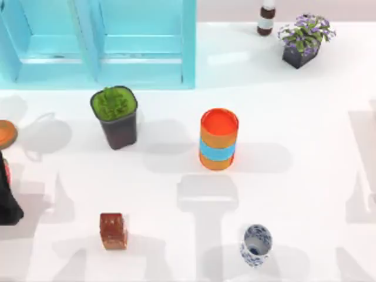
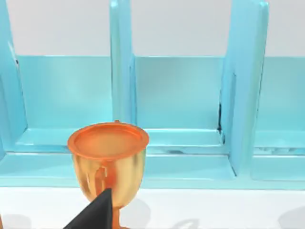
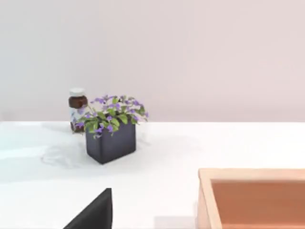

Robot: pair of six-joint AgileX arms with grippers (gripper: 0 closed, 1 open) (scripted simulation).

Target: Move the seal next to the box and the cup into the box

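Note:
The seal [image 1: 113,231], a small glossy reddish-brown block, stands on the white table near the front left. The cup [image 1: 256,245], white with a blue pattern, stands upright at the front, right of centre. The box [image 3: 257,198] is a light wooden open box; its corner appears close by in the right wrist view. My left arm [image 1: 8,200] sits at the table's left edge, well left of the seal. A dark part of my left gripper [image 2: 97,214] juts in front of a golden goblet [image 2: 107,162]. A dark part of my right gripper [image 3: 95,212] hangs over the bare table beside the box.
A dark pot with a green plant [image 1: 115,117] and an orange cylinder with a blue band [image 1: 218,139] stand mid-table. A turquoise shelf [image 1: 100,47] fills the back left. A brown bottle [image 1: 266,17] and a purple-flowered pot [image 1: 304,38] stand at the back right.

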